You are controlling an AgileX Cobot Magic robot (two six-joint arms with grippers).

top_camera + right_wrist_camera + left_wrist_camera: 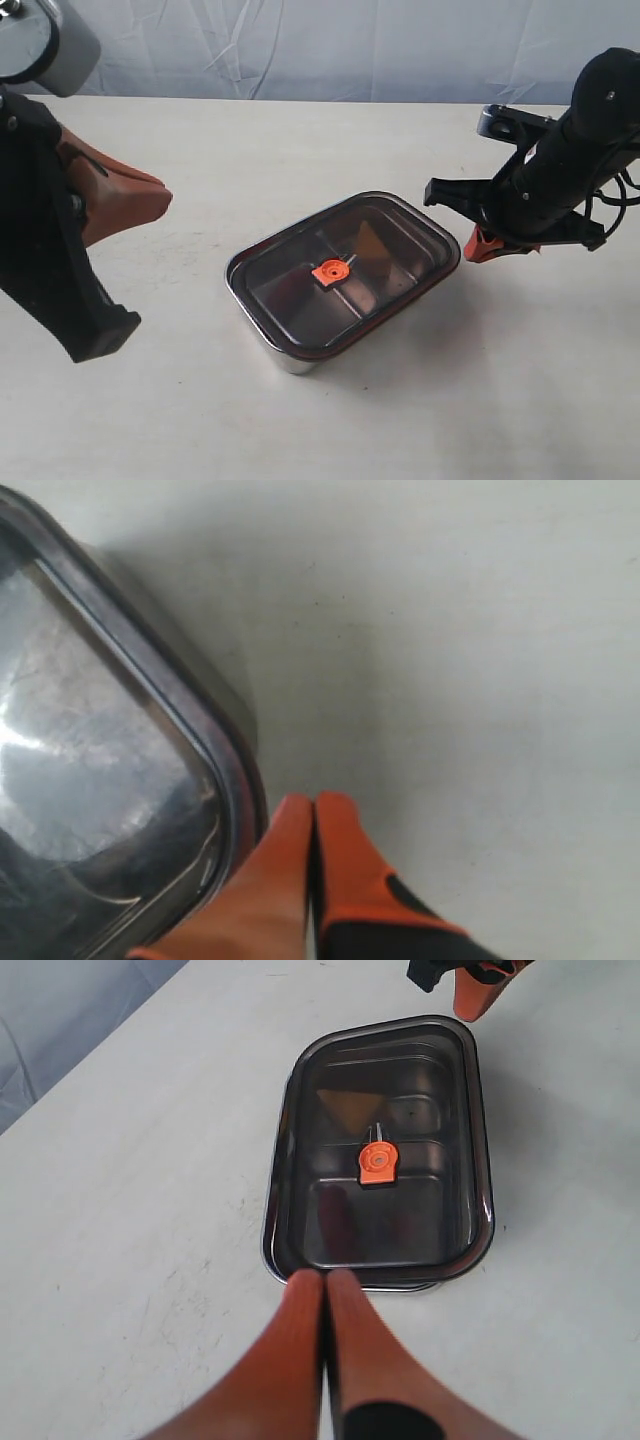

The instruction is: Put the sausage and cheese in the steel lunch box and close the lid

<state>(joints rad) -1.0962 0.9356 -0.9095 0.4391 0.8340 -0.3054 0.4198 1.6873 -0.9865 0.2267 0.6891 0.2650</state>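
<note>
Lid (pixel 385 225) is on the steel lunch box (pixel 288 352), which sits mid-table (pixel 300 140). I see the dark rim sitting slightly askew in the exterior and left wrist views, with the orange valve (pixel 330 271) at centre. Through the tinted lid I can make out the cheese (pixel 346 1107), a yellow-orange wedge lying in the compartment at the end toward the right gripper (pixel 478 245). The divider walls show faintly under the lid. I can't make out the sausage: the larger compartment shows only dim reddish tints through the tint and glare, so I can't tell what's there. Left gripper (pixel 325 1276) has its orange fingers pressed together and holds nothing; it hangs off the box's left side, clear of it. The right gripper's fingers are also pressed together with nothing between them, tip low and just beside the box's right corner. In the right wrist view the tip overlaps the rim, and I can't tell whether it touches.
</note>
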